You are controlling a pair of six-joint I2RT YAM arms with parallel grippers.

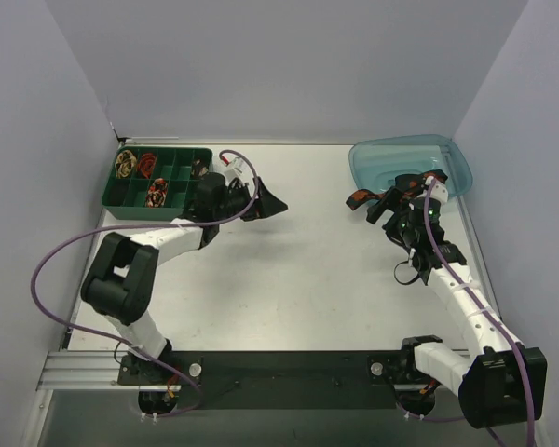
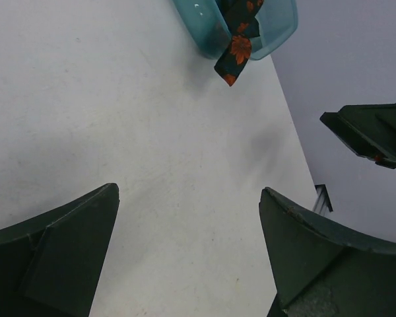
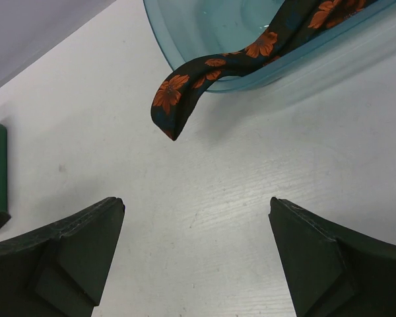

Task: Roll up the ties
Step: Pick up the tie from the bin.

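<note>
Compartments of the green tray [image 1: 123, 194] at my far left hold coiled ties [image 1: 126, 165], small rolls in red, cream and brown. Further right, the dark floral tie [image 3: 211, 69], navy with orange blooms, drapes over the rim of the blue bin [image 1: 452, 158], its pointed end hanging outside over the table [image 1: 307, 279]. My left pincer [image 2: 188, 191] gapes wide just beside the tray, holding nothing. My right pincer [image 3: 197, 201] is equally spread and empty, near the tie's tip without touching it. Purple cables [image 1: 51, 261] loop along both arms.
</note>
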